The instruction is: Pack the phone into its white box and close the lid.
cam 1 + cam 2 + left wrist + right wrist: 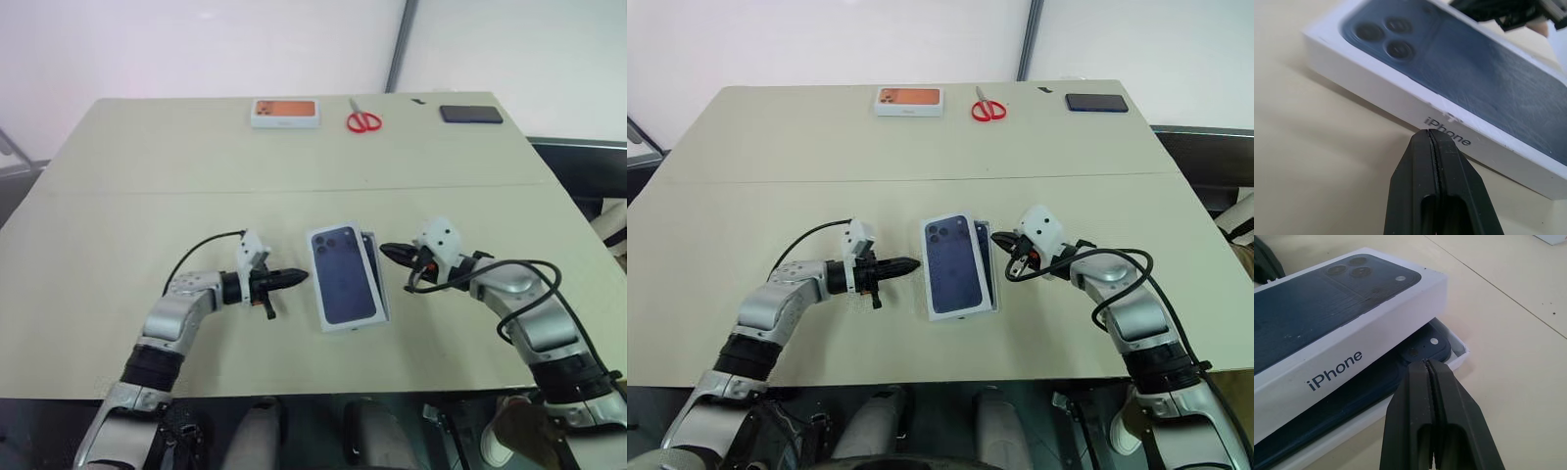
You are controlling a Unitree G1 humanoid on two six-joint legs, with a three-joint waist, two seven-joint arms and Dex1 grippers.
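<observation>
Beige tabletop (127, 225), seam across, pale wall behind. Head views: lid (345, 277) lying askew over white box (993, 262), between both grippers; left gripper (297, 278) fingers pressed together, empty, tip just short of lid's side; right gripper (389, 252) likewise closed, empty, tip near box's exposed edge. Far beyond grippers: orange-pictured box (285, 113), red scissors (363, 119), black slab phone (470, 114). Left wrist view: closed fingertips (1432, 147) at lid's lettered side wall; contact not determinable. Right wrist view: phone (1422, 348) seated in box, partly uncovered beneath offset lid, just ahead of closed fingers (1430, 382).
</observation>
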